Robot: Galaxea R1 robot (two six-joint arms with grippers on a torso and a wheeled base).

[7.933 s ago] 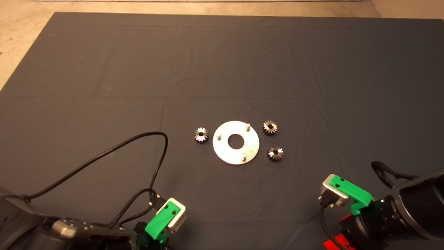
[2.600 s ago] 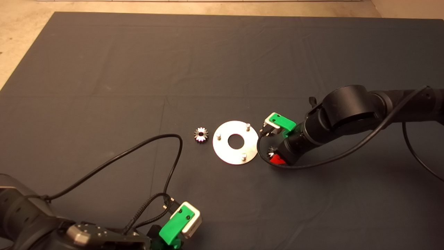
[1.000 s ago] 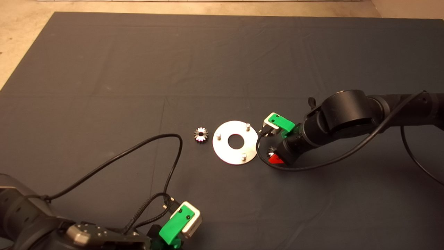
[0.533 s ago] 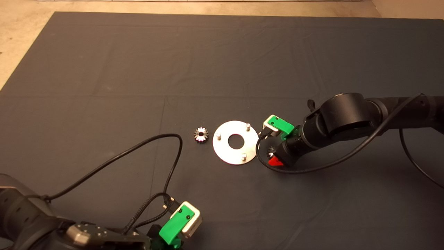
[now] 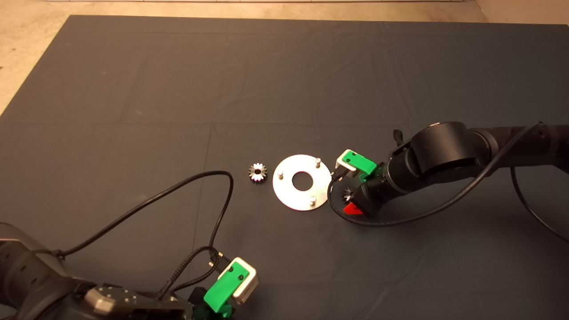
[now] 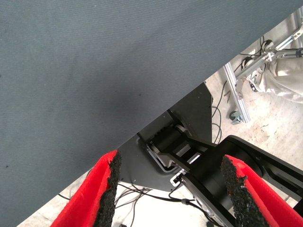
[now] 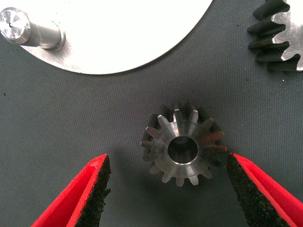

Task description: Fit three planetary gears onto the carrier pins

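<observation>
Right gripper lowered, wrist shows gear unpinched

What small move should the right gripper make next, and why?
Probably ease a little lower and close: the right gripper is open, its pads either side of a gear lying flat on the mat beside the disc, not yet touching it.

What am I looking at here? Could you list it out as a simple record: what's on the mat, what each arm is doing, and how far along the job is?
Surface: dark mat
Carrier: flat round silver disc with a central hole and three upright silvery pins, all bare
Gears: three small dark-steel toothed gears, all lying on the mat; one left of the disc
Right end effector: open, its red fingers either side of a gear beside the disc
Left end effector: open, parked at the mat's near edge
Progress: no gear installed
</observation>
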